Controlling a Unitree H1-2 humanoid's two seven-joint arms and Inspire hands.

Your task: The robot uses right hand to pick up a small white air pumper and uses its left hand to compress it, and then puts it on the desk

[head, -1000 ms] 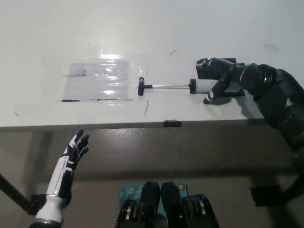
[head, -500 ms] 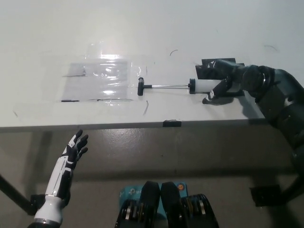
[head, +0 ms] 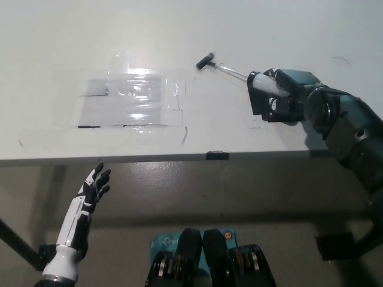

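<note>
Above the white desk (head: 251, 36), right hand (head: 281, 95) clamps one air pumper (head: 258, 82); left hand (head: 90, 191) hangs spread.

the black right hand (head: 281, 95) grips the white air pumper (head: 261, 82) above the desk (head: 239, 137), its rod and black handle pointing up-left from it. the white left hand (head: 93, 188) hangs spread below the desk edge.

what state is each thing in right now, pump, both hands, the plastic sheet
air pumper: held, tilted, rod extended, T-handle pointing up-left
right hand: shut on the air pumper's white barrel
left hand: open, fingers apart, low beside the desk edge
clear plastic sheet: lying flat on the desk
</note>
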